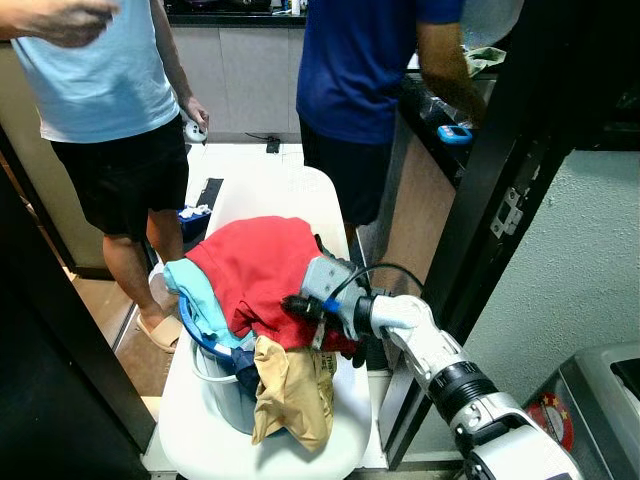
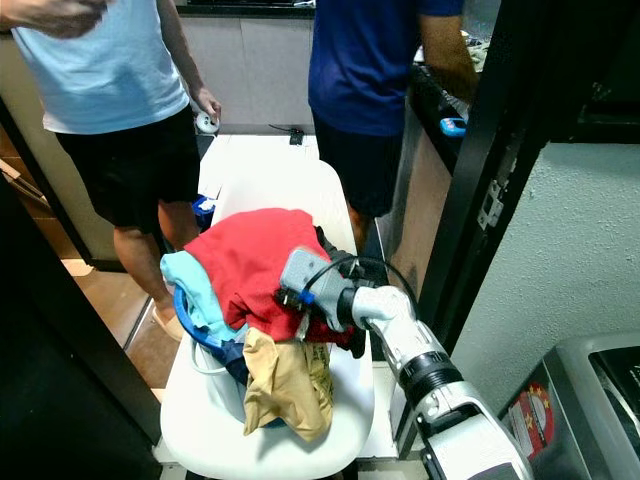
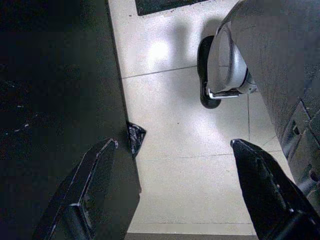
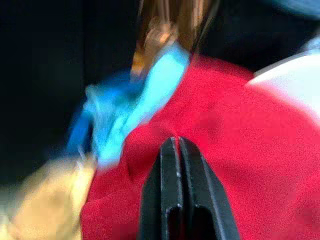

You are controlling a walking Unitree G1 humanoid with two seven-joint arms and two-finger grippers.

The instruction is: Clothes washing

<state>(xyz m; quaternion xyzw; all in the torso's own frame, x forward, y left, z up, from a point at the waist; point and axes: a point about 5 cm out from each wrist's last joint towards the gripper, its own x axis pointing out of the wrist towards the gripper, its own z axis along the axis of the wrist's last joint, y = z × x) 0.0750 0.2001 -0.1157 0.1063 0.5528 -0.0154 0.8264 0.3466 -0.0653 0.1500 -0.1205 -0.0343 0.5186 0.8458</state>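
The red garment (image 1: 255,262) sits on top of a heaped laundry basket (image 1: 208,368), which rests on a white chair (image 1: 300,440) in a narrow doorway; a light-blue garment (image 1: 200,300) hangs off the pile's left side and a tan garment (image 1: 290,385) droops over the front rim toward the robot. The right claw (image 1: 292,304) is at the right edge of the red cloth, and in the right wrist view its fingers (image 4: 172,190) are pressed together, tips against the red fabric; whether any cloth is actually pinched between them cannot be told, the view is blurred. Risk one: if the claw has only a thin fold or nothing, a pull would likely come away empty. Risk two: the red piece overlaps the blue and tan ones, so lifting it could drag those over the rim and onto the floor; the tan one already hangs far out. Risk three: the basket looks overfilled and perched on a curved seat, so a sideways tug may tip or slide it. Two people stand just behind the chair: a person in a light-blue shirt (image 1: 100,70) and a person in a dark-blue shirt (image 1: 365,70), so a wide arm swing could hit them. The dark door frame (image 1: 490,220) is close to the right arm, another collision point. The left claw (image 3: 172,150) hangs idle, spread wide over the tiled floor (image 3: 175,175).
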